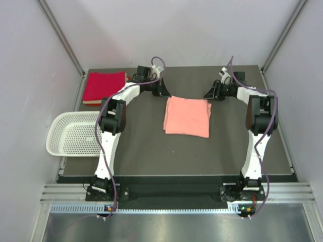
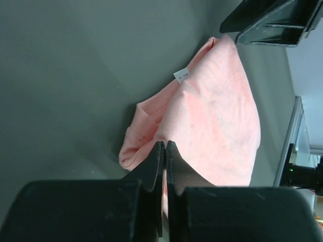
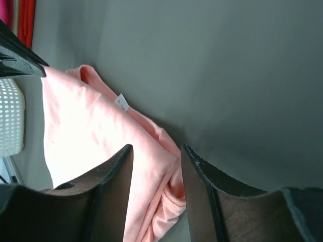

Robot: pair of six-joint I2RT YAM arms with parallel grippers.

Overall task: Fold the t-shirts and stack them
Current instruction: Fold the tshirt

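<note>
Dark grey tabletop (image 1: 141,151) lies under the folded salmon-pink t-shirt (image 1: 187,117). At its far-left corner the jaws of our left gripper (image 2: 165,145) are pressed together; at its far-right corner our right gripper (image 3: 156,147) stands spread. Well left of it we see folded red t-shirts (image 1: 104,86) and a white basket (image 1: 70,133).

A white perforated basket (image 1: 70,135) overhangs the dark table's (image 1: 202,156) left edge.

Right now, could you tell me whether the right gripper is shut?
No, the right gripper has its jaws apart, with the salmon-pink t-shirt visible in the gap.
</note>
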